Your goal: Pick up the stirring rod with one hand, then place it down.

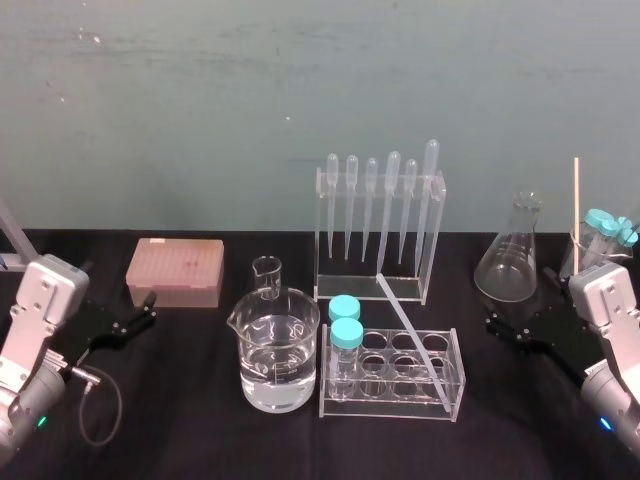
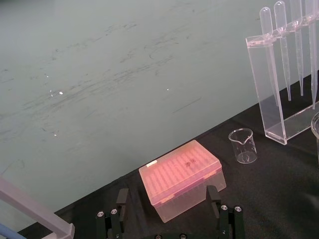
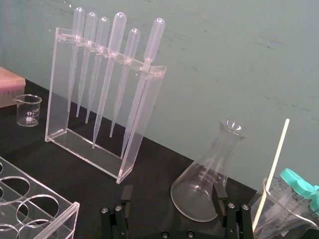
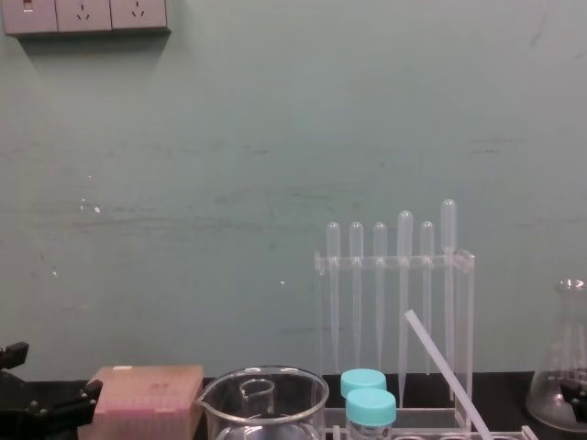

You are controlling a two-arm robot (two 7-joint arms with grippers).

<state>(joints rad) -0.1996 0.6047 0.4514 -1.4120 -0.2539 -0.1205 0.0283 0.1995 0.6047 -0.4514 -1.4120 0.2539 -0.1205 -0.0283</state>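
Translucent whitish stirring rod [image 1: 411, 321] slants over rack [image 1: 390, 412]; left claw [image 2: 167, 191], right claw [image 3: 172, 191] spread.

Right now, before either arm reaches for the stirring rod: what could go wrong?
1. The stirring rod leans across the test tube rack near the pipette stand; a sideways lift may tip them.
2. The open right gripper sits close to the flask; swinging in may knock it.
3. The left gripper, open by the pink box, would cross the large beaker.

Lab — pipettes [image 1: 391, 195], flask [image 1: 512, 262], beaker [image 1: 278, 345].
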